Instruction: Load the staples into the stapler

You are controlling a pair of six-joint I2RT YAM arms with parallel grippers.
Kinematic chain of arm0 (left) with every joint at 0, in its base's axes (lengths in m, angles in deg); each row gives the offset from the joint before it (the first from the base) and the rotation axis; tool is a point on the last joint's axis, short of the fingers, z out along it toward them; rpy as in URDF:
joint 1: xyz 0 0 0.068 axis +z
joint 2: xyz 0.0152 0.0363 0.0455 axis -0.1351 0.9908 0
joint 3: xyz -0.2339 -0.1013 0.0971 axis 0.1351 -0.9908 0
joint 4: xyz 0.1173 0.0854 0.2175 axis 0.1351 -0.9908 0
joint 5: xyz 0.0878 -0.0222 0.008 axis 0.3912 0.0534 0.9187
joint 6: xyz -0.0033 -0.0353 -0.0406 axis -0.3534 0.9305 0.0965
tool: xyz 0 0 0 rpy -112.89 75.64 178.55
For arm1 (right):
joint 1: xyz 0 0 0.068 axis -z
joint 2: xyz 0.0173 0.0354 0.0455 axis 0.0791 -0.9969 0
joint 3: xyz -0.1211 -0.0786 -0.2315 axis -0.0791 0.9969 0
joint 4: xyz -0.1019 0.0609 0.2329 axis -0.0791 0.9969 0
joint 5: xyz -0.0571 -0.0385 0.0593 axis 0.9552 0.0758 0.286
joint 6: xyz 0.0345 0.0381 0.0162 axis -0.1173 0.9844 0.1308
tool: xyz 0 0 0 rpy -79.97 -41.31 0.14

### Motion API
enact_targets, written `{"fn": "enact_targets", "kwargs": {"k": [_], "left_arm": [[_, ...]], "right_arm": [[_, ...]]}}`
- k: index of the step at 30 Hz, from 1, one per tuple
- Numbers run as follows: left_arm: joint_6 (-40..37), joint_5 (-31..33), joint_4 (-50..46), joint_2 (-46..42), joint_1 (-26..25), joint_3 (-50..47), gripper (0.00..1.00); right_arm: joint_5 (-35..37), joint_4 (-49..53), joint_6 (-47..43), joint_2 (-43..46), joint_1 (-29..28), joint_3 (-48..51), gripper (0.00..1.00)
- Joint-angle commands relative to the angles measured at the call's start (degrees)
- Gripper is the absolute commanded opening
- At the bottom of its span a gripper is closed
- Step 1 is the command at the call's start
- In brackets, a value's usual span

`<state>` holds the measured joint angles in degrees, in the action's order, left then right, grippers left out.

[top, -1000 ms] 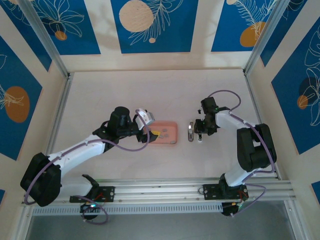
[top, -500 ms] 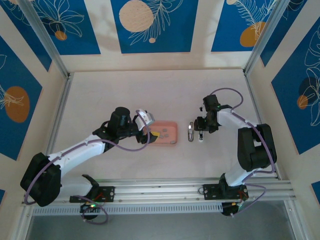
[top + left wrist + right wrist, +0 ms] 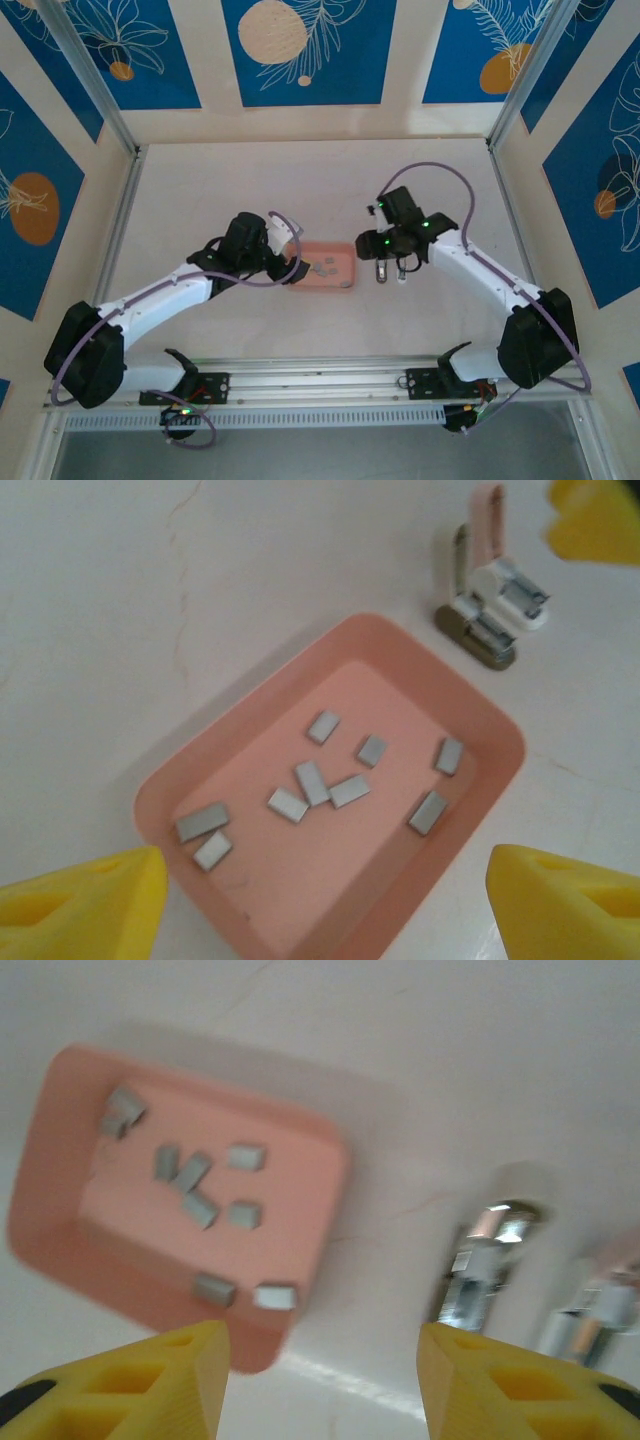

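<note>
Staples (image 3: 312, 782): nine loose grey strips are counted in the left wrist view on the floor of the pink tray (image 3: 160, 790), lying below and between the widely parted, empty fingers of the left gripper (image 3: 320, 910). In the top view they are reduced to grey specks. There the right gripper (image 3: 391, 268), jaws apart and nothing held, is placed over the opened stapler (image 3: 488, 620), just right of the tray.

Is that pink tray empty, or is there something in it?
Not empty. The pink tray holds the staples: about nine small grey strips lying loose and scattered across its floor.
</note>
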<state>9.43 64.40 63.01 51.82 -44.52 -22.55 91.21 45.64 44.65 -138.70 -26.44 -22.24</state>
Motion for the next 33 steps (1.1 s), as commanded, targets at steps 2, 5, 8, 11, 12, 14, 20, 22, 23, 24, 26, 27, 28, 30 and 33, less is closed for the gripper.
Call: {"fn": "enact_targets", "kwargs": {"k": [2, 5, 8, 11, 12, 14, 20, 22, 23, 24, 26, 27, 28, 30, 33], "left_arm": [[8.5, 5.0, -2.3, 0.3, 1.5, 0.4, 0.83], [11.2, 6.3, -1.2, -0.3, 2.3, -0.9, 0.83], [14.0, 8.3, 0.1, -1.4, 3.1, -2.6, 0.83], [17.1, 9.7, 2.6, -3.2, 4.1, -5.1, 0.84], [17.8, 10.3, 3.3, -3.8, 4.5, -5.7, 0.84], [18.7, 11.5, 4.5, -4.5, 4.9, -6.8, 0.84], [22.2, 14.0, 8.1, -4.8, 5.5, -9.8, 0.84], [22.9, 14.4, 9.5, -4.5, 5.6, -10.8, 0.84], [22.9, 14.4, 10.1, -4.1, 5.6, -11.2, 0.84], [22.7, 14.4, 10.4, -3.9, 5.6, -11.4, 0.84], [22.5, 14.9, 10.2, -3.0, 5.6, -11.5, 0.84], [22.3, 15.0, 10.0, -2.6, 5.8, -11.5, 0.84], [22.3, 15.2, 9.9, -2.2, 5.8, -11.5, 0.84], [22.9, 15.8, 9.8, -1.8, 6.1, -11.5, 0.84], [24.2, 16.8, 10.0, -1.5, 6.7, -11.8, 0.84]], "right_arm": [[-0.3, 2.3, 2.2, -3.2, -5.7, -5.1, 0.52], [-1.9, 4.2, 5.6, -7.4, -8.3, -8.6, 0.5], [-1.3, 6.8, 9.1, -11.6, -10.2, -12.0, 0.5], [-4.2, 6.6, 14.1, -15.3, -10.7, -14.0, 0.5], [-4.6, 7.0, 15.5, -16.4, -10.6, -14.8, 0.5], [-4.7, 8.7, 18.6, -19.3, -10.7, -17.0, 0.49], [-4.6, 14.8, 22.2, -27.2, -10.4, -22.4, 0.45], [-4.5, 17.0, 22.3, -29.5, -9.9, -24.0, 0.44], [-5.0, 17.9, 22.3, -30.6, -9.4, -24.8, 0.42], [-5.6, 18.6, 22.7, -31.4, -8.8, -25.4, 0.42], [-6.4, 19.4, 23.7, -32.6, -7.9, -26.6, 0.42], [-6.5, 19.4, 23.9, -32.8, -7.7, -27.2, 0.42], [-6.3, 19.4, 24.0, -33.1, -7.7, -27.8, 0.42], [-6.6, 19.7, 24.4, -34.0, -7.7, -29.3, 0.43], [-6.6, 21.7, 25.2, -36.1, -8.2, -32.0, 0.43]]}}
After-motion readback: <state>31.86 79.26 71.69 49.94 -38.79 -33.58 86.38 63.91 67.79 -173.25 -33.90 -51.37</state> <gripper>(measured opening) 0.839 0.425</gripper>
